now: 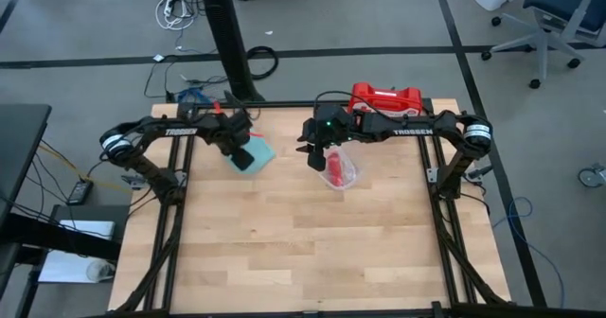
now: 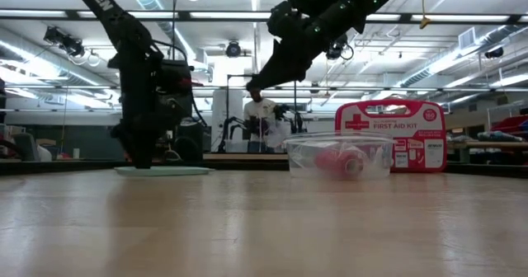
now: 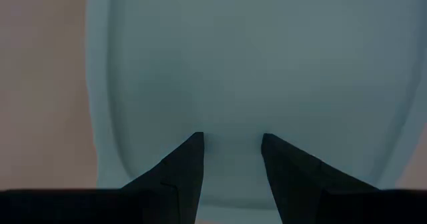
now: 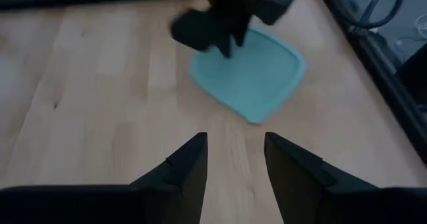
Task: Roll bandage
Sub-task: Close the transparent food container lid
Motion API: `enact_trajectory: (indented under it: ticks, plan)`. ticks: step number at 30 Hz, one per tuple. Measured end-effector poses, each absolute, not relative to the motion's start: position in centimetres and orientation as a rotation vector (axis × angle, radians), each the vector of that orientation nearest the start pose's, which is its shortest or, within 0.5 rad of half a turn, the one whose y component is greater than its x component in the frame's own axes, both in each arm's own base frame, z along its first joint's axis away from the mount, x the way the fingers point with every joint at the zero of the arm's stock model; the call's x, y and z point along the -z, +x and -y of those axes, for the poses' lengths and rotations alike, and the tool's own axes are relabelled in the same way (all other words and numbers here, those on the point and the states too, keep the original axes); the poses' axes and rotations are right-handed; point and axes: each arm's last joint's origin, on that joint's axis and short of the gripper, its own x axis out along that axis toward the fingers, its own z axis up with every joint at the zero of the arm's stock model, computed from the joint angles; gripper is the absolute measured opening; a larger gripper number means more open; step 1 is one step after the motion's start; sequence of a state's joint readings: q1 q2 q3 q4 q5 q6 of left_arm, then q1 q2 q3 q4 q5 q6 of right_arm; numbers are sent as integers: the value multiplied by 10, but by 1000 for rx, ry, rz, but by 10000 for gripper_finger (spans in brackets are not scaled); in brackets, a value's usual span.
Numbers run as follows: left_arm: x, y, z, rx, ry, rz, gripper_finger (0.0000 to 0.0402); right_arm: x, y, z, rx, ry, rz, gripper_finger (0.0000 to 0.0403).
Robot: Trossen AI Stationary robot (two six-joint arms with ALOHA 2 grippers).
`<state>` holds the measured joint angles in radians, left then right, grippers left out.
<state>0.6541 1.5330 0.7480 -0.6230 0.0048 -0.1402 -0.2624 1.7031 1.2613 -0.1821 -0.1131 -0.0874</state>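
Item 1 — bandage (image 1: 335,163): red roll in the clear tub (image 1: 347,175), long axis running toward the table's near edge. Right gripper (image 1: 313,157) hangs just beside, raised, fingers parted, empty — the nearer arm. Left gripper (image 1: 240,154): open, low over the lid (image 1: 260,152), holding nothing.

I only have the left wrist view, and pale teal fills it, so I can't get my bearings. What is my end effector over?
Observer: The left end effector is down at a flat teal lid lying on the wooden table, towards its back left.
Operator: Where is the bandage?
Observer: The bandage is a red roll inside a clear container, to the right of the lid.
Operator: Is the other arm near it?
Observer: The right end effector hangs raised beside the container, open and empty.
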Motion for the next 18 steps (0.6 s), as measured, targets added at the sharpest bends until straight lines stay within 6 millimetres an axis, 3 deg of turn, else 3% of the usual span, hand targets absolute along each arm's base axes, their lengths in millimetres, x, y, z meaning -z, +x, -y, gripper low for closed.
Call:
enact_trajectory:
  ticks: [8, 18]
  plan:
    - [-153, 209, -95, -407, -541, -1354, 160, -255, 365, 96, 96, 39, -663, 149]
    - [-165, 223, -27, -268, -539, -1353, 160, -255, 358, 93, 93, 53, -725, 149]
